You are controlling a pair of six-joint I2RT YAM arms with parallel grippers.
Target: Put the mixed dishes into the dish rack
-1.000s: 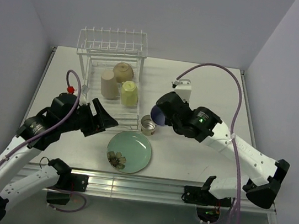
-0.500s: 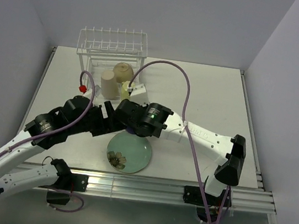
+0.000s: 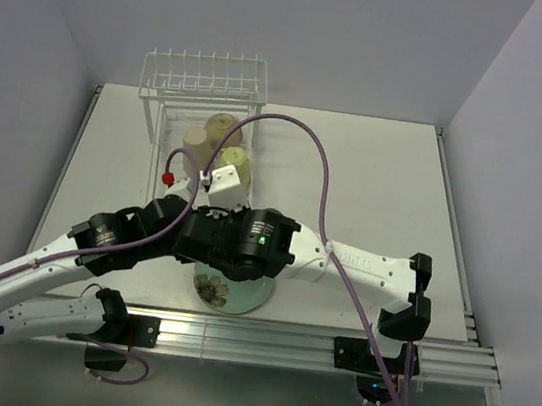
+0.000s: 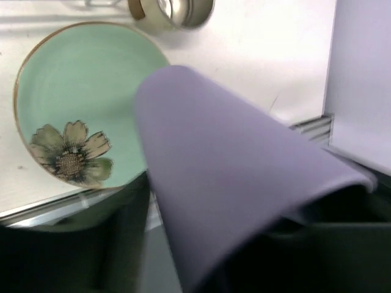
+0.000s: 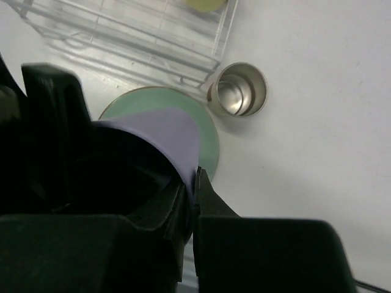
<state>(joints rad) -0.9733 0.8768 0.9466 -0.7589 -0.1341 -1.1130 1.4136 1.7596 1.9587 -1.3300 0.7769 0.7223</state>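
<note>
My right gripper [image 5: 195, 174] is shut on the rim of the lavender cup [image 5: 165, 131], one finger inside and one outside, holding it above the mint-green plate [image 5: 211, 143]. My left gripper [image 4: 220, 244] is open with the lavender cup [image 4: 232, 171] between its fingers; a gap shows beside the left finger [image 4: 122, 244]. From above, both grippers meet over the plate [image 3: 220, 292]: the left [image 3: 182, 226] and the right [image 3: 207, 243]. The small metal cup [image 5: 238, 90] stands beside the plate. The white dish rack [image 3: 206, 78] holds the tan cup [image 3: 196, 142], cream bowl [image 3: 223, 126] and yellow-green mug [image 3: 235, 158].
The rack's near edge [image 5: 122, 36] lies just beyond the plate. The table's front rail [image 3: 262, 338] runs close below the plate. Purple walls close in the table on the left, back and right. A purple cable [image 3: 300, 137] arcs over the rack side.
My right arm swung left with the lavender cup, from the table's middle to over the plate. My left gripper moved right to meet it, and the cup now sits between its fingers.
</note>
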